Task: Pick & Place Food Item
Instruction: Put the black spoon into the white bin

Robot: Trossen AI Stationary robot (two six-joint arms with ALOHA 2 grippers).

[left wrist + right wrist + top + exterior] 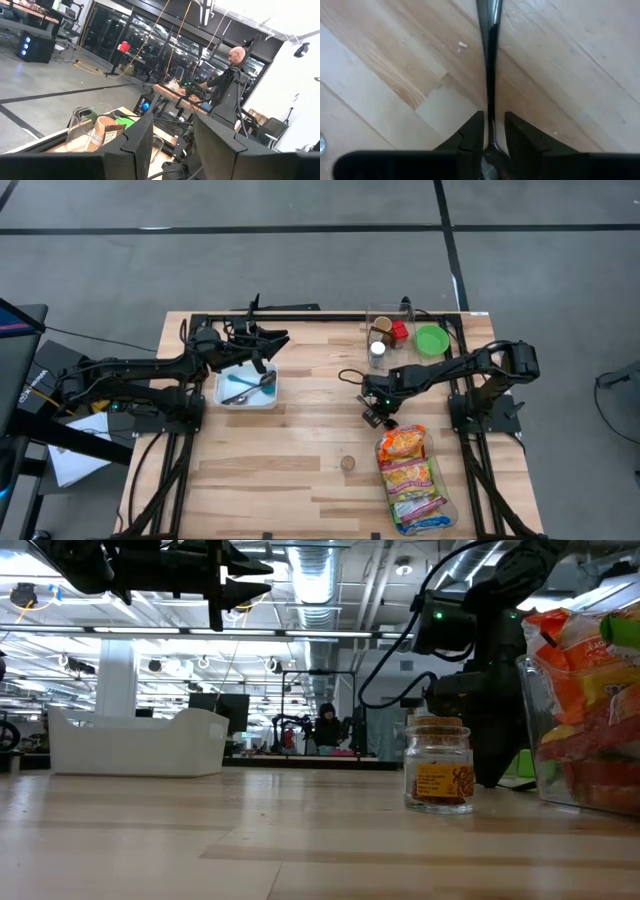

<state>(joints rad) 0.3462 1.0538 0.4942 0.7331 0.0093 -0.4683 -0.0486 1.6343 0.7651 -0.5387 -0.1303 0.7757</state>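
**High view.** The food packet [408,470] lies flat in a clear tub [447,515] at the front right of the table [300,480]. Nothing grips it. The right gripper [378,415] hangs low over the boards just behind the tub. The left gripper [275,340] waits above the white bin [225,395] of cutlery on the left. A small jar [348,463] stands alone near the tub.

**Low view.** The packet shows at the right edge as printed orange film behind the tub wall. The jar is in front, with the right arm behind it.

**Left wrist view.** The left gripper's fingers [135,145] are spread part way, with nothing between them.

**Right wrist view.** The right gripper [493,132] straddles the thin dark handle of a utensil [487,60] over bare wood, not the packet. The handle is not pinched yet.

**Handling judgement.** The packet is probably light and soft, with slick, crinkly film and brittle contents. The best hold looks like a sealed end seam or a short edge, taken lightly. Clamping the middle risks crushing it, and the tub wall limits approach from the side.
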